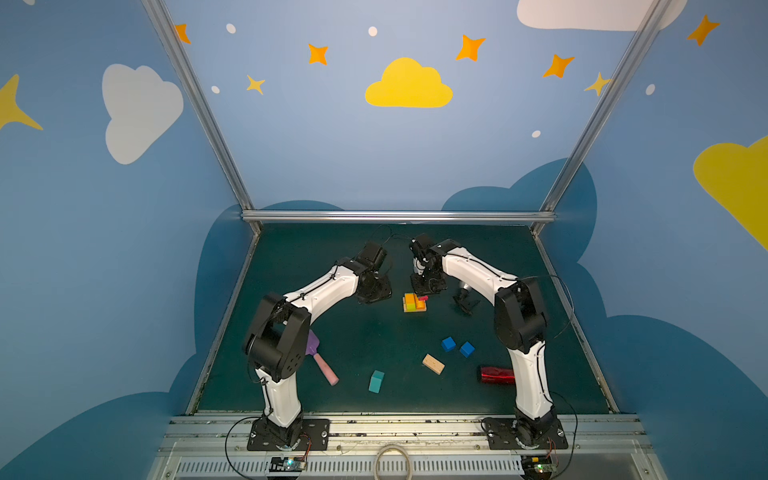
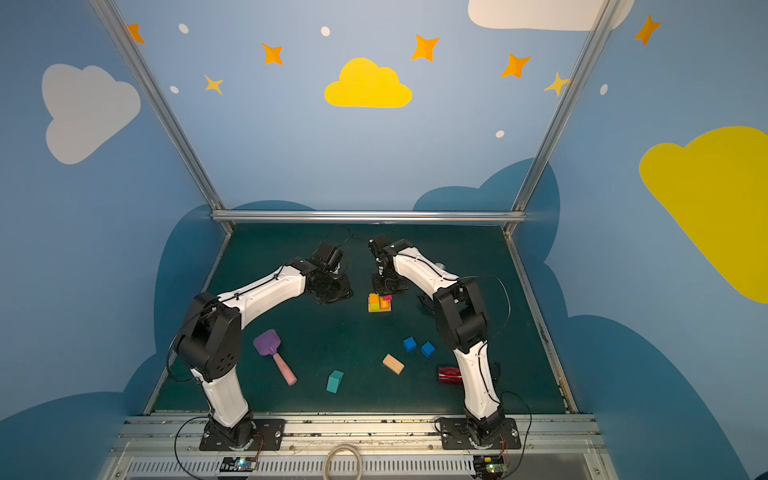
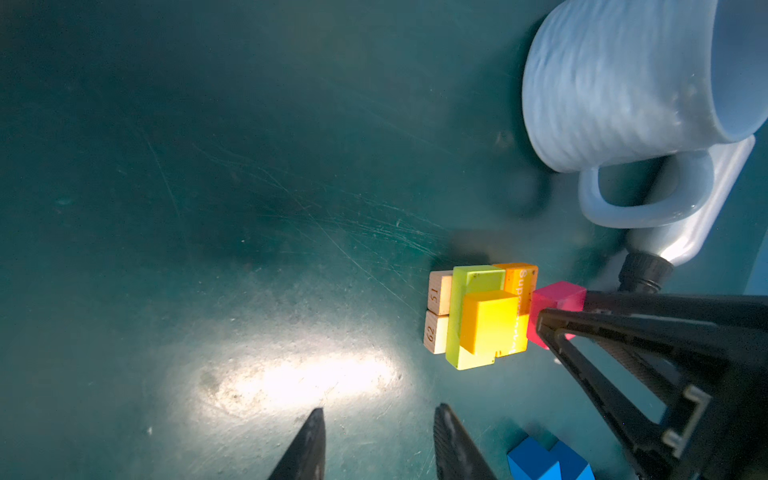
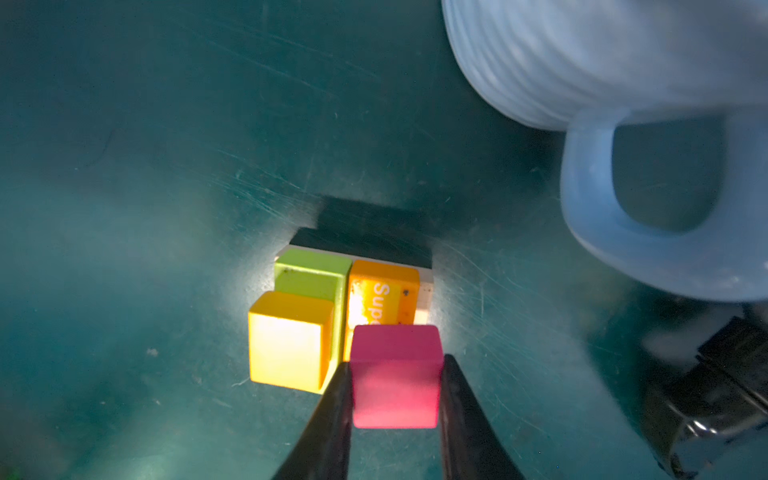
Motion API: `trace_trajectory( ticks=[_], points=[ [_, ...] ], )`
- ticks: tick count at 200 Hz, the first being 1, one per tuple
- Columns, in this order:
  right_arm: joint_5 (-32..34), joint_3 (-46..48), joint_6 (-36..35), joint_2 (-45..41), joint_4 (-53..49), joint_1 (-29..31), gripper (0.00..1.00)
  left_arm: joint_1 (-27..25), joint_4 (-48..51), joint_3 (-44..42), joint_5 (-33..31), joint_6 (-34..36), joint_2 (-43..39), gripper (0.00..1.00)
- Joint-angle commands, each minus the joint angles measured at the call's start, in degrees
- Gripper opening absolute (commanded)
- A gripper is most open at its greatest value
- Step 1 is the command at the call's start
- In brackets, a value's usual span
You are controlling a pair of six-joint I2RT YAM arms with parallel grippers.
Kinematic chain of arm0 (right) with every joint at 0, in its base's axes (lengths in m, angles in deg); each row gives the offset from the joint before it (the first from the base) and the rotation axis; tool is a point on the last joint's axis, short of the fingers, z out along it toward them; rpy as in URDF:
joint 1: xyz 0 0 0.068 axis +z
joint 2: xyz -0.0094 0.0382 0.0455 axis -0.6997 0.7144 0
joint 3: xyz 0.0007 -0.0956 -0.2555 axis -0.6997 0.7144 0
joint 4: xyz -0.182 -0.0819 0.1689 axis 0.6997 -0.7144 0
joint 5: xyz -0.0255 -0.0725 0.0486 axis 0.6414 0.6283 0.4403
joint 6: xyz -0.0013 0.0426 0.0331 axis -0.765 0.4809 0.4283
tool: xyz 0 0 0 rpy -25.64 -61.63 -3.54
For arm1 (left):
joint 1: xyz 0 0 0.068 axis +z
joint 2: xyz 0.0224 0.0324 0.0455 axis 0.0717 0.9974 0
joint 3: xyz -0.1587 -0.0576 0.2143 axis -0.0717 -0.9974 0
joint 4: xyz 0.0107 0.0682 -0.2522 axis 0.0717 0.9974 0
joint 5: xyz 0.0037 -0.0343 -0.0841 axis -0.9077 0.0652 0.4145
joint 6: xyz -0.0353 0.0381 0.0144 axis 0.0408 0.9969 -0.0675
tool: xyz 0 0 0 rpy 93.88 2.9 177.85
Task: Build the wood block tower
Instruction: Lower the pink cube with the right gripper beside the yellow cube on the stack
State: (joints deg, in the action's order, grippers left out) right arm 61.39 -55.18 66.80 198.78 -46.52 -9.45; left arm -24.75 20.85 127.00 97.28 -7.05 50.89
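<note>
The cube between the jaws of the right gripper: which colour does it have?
The cube is pink. The right wrist view shows it best.

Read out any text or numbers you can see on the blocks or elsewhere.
"51": on the end face of a tan bar.
"62": on the end face of the neighbouring tan bar.
"Supe": white letters on the orange bar; the rest is hidden behind the pink cube.
Nothing else is legible.
</note>
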Motion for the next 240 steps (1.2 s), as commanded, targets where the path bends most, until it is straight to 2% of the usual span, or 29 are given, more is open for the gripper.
trace_trajectory(
  ticks=[1,142,240],
  points=[
    [-0.49,-1.25,0.33,1.4,-0.7,-0.24,0.31,0.39,0.82,1.17,0.2,0.59,0.15,0.43],
    [-1.5,-1.79,0.86,2.08,-0.65,-0.24,0.31,0.41,0.7,0.91,0.21,0.56,-0.01,0.43],
    [-1.55,-2.06,1.18,2.17,-0.7,-0.22,0.37,0.44,0.75,0.82,0.17,0.49,-0.2,0.43]
  ],
)
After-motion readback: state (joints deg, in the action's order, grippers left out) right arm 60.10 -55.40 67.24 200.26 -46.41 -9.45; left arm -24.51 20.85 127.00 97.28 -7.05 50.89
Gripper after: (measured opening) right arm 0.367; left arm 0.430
